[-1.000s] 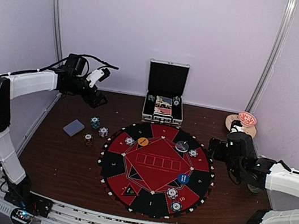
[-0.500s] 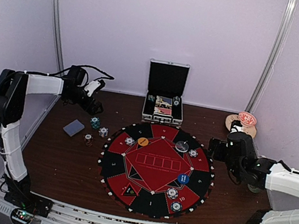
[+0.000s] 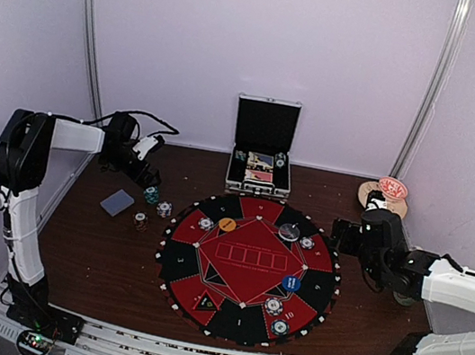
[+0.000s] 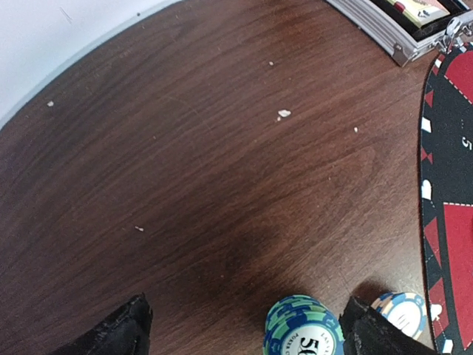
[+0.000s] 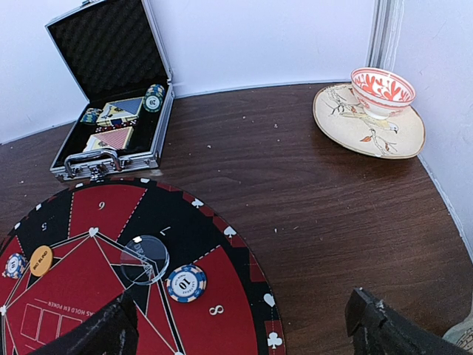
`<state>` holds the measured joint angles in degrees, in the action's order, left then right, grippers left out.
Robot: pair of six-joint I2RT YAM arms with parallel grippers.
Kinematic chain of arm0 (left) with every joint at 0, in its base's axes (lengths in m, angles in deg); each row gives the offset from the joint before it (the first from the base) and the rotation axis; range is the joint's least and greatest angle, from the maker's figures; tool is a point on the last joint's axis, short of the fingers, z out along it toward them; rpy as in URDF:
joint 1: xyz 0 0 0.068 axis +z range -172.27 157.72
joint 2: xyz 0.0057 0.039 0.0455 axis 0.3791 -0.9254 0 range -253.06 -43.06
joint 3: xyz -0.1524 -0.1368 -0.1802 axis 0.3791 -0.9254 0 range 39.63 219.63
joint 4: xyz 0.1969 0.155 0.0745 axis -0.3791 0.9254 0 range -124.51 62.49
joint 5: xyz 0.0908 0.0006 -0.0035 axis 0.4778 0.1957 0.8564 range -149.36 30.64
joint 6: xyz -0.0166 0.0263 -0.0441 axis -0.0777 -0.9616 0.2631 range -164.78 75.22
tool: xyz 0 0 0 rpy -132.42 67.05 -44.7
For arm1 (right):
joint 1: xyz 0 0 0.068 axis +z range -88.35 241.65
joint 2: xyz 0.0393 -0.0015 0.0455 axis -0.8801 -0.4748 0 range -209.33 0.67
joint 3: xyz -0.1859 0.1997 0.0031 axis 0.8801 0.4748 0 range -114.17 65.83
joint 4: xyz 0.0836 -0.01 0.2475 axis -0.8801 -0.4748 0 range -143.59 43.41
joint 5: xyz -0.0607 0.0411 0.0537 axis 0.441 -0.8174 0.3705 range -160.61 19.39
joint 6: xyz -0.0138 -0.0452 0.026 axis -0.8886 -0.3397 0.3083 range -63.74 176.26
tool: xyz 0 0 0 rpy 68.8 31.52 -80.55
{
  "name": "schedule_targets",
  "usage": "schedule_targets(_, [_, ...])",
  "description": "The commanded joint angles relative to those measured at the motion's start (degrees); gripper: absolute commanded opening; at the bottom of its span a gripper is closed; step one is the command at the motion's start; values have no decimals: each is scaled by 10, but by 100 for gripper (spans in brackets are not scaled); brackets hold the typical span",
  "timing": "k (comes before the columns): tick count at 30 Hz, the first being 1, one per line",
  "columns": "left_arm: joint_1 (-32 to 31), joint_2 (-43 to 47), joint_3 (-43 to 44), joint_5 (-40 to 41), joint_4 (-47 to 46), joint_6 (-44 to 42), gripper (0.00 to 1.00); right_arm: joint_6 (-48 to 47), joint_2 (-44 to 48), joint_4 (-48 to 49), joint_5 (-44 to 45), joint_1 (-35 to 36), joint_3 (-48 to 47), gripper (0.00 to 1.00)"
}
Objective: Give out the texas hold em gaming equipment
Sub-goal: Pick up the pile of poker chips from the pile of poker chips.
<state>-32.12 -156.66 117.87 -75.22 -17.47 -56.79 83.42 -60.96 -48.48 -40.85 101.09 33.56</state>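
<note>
Far left: the left claw is low over the counter, spread wide with nothing in it. A teal stack sits between its fingers, ungripped and much closer to the one on the right of the wrist view.

Loose on the counter, out past the mat's 10 o'clock, I count:
- 1 grey-blue deck
- 3 chip piles: that teal stack, a pale one just beside it toward the mat, and a third next to the deck

On the round red-and-black mat I count 4 chips and 3 discs:
- chips at 10, 2, and two near 5, one inboard and one at the rim
- orange disc at 11
- clear disc at 1
- blue disc at 3

Containers:
- The case stands open just off the mat's 12 o'clock, lid upright. Inside are 2 card packs, one pale and one red-backed, plus chips at the back-right corner and the left side.
- The dish is on the counter's far right, near the back corner, with a red-and-white cup on it. I can't see into the cup.

The right claw hovers over the mat's 3 o'clock edge, also spread wide and holding nothing.
</note>
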Motion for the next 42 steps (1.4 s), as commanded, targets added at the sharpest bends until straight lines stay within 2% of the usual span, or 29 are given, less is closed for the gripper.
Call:
schedule_targets(1, [-1, -14, 21, -30, 20, -7, 91, -4, 11, 1, -1, -3, -3, 100])
schedule_targets(9, [-1, -9, 17, -62, 53, -33, 87, -4, 14, 0, 0, -3, -2, 100])
schedule_targets(23, [-1, -11, 10, -49, 56, -43, 78, -5, 13, 1, 0, -3, -2, 100])
schedule_targets(42, [-1, -22, 5, -41, 53, -45, 72, -5, 14, 1, -2, -3, -2, 100])
